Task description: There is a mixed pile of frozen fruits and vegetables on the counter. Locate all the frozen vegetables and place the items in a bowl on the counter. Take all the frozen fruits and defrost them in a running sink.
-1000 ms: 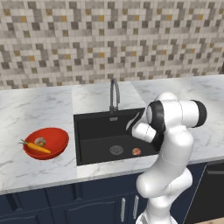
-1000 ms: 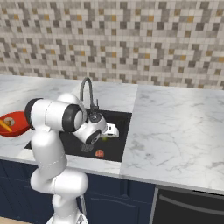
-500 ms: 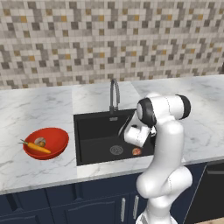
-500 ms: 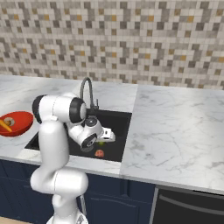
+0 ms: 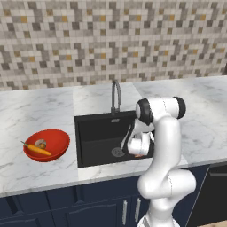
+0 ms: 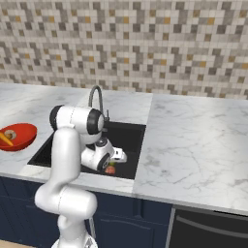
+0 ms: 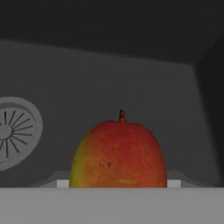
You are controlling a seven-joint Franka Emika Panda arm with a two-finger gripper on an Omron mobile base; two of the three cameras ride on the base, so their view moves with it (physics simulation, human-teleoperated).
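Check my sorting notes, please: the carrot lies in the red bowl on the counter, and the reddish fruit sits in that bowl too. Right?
Not quite. The carrot does lie in the red bowl, but the reddish fruit is held in the gripper over the sink floor, as the hand view shows.

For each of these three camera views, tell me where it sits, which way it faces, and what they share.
Left base view: behind the arm's left, facing forward and down at the sink, tap and red bowl; the arm rises lower right.
Right base view: behind its right, over the same sink and bowl; the arm rises lower left.
Hand view: on the hand, low in the basin, facing the reddish fruit held in the gripper.
Shared: sink, fruit.
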